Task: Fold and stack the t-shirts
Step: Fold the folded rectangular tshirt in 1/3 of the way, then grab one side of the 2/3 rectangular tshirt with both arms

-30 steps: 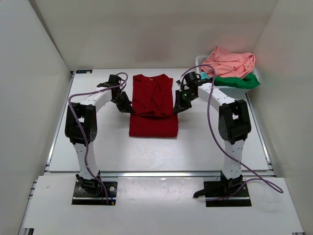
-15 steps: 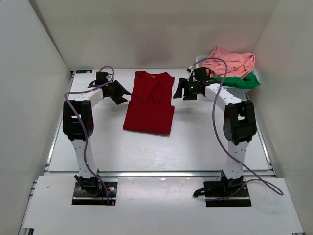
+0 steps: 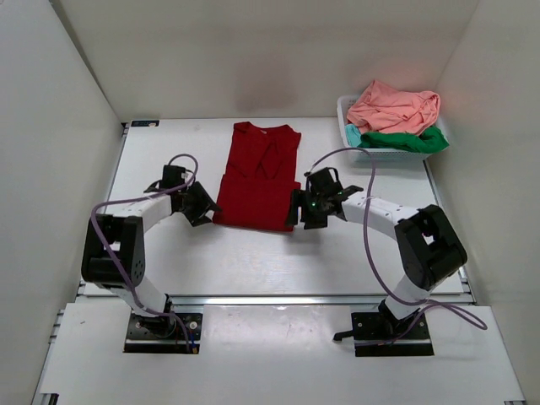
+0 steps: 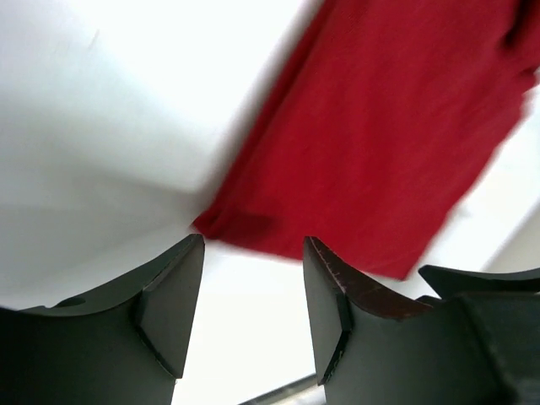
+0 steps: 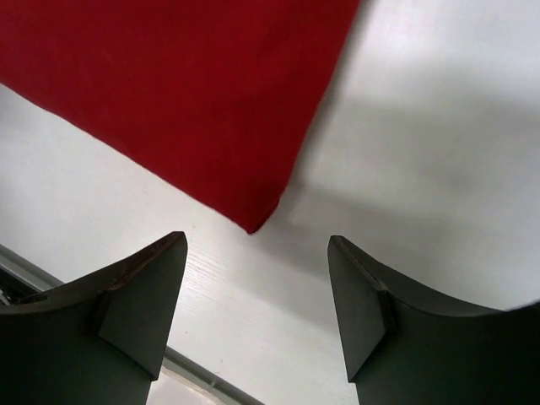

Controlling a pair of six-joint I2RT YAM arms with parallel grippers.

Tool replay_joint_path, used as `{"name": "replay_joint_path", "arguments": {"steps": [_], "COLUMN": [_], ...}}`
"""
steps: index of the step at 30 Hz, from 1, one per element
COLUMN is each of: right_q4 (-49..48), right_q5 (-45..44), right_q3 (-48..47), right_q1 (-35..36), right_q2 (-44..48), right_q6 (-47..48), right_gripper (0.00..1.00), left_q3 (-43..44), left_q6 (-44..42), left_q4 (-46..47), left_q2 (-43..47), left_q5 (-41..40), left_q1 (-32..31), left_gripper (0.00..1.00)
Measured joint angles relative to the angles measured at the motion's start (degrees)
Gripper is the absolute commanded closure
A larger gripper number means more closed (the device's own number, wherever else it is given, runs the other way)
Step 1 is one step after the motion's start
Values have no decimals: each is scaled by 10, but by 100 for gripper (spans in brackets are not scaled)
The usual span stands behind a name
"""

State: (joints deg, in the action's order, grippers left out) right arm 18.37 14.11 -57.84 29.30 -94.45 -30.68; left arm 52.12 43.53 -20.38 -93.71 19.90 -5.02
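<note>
Folding seems half done: red shirt (image 3: 257,181) lies narrowed, left gripper (image 3: 202,207) and right gripper (image 3: 297,211) released, empty, at its near corners; pink shirt (image 3: 394,107), green shirt (image 3: 407,141) wait crumpled in basket (image 3: 344,116).

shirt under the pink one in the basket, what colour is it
Green shirt, clearest in the top external view.

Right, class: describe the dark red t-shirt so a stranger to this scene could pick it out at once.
Start at the white table: the dark red t-shirt lies flat in its middle, folded into a long strip. The salmon pink shirt and green shirt sit crumpled in the white basket at the far right corner.
</note>
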Motion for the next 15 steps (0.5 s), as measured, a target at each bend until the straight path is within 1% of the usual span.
{"name": "replay_joint_path", "arguments": {"steps": [3,6,9,11,12,13,15], "right_q4": [-6,-25,-44,-54,-59,-64,-73], "right_q5": [-13,-17,-18,-16,-14,-9,-6], "right_q3": [21,22,22,22,22,21,18], "right_q1": [24,30,28,28,28,28,27], "right_q2": [-3,-12,-26,-37,-42,-48,-56], "right_q6": [-30,-53,-71,-78,-82,-86,-88], "right_gripper": [35,35,39,45,46,50,66], "left_q3": [-45,-53,-52,-50,-48,-45,-41], "left_q6": [-2,-2,-1,1,3,5,12], "left_q4": [1,8,25,35,39,42,56], "left_q2": [34,31,26,17,11,6,-2], "left_q5": [-32,-55,-71,-77,-80,-78,-80], "left_q1": [-14,-27,-35,-39,-40,-40,-42], "left_gripper": [39,39,38,39,40,42,52]}}
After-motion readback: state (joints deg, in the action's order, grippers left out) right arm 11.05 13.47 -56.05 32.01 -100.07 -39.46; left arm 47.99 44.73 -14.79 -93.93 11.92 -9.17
